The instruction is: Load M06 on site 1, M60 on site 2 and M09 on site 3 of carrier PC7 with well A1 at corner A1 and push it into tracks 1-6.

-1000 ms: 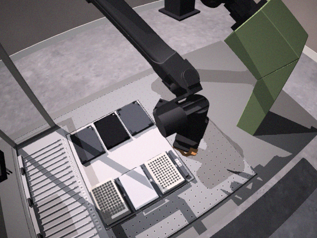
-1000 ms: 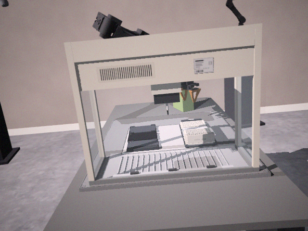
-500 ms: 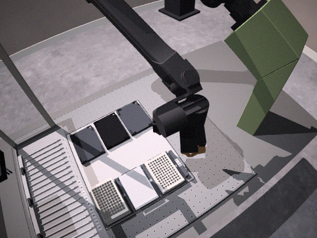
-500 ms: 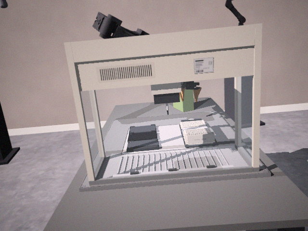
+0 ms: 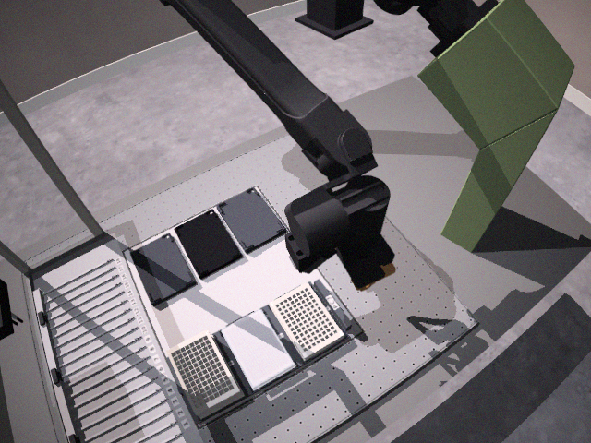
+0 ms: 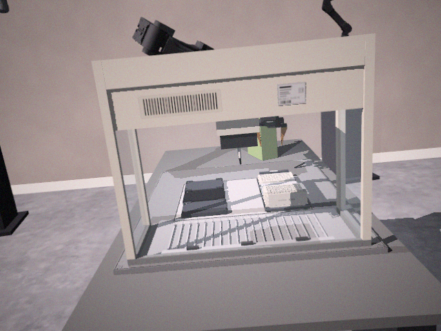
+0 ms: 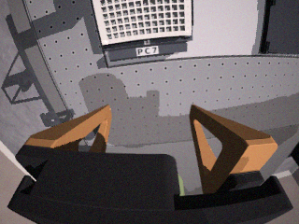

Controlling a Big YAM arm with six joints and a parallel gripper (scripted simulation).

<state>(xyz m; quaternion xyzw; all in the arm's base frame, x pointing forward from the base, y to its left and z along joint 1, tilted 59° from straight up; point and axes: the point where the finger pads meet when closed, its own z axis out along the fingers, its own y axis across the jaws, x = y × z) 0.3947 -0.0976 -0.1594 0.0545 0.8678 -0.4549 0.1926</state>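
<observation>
We see our single dark arm [image 5: 267,71] reaching down, wrist [image 5: 333,223] bent, gripper [image 7: 149,133] spread wide, orange fingers holding nothing.

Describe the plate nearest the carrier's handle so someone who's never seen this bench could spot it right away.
Find the long dark carrier on the dotted apron before the ribbed rails. Three pale plates sit on it; take the end plate by the PC7 label, nearest the open claw. It has white, open wells, unlike the smooth middle plate.

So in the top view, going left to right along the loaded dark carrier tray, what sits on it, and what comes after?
Grid-topped deep-well block → plain white fine-welled plate → white 96-well plate → carrier's grey handle end → the black arm's open, empty hand with orange fingers, hovering past the handle.
</observation>
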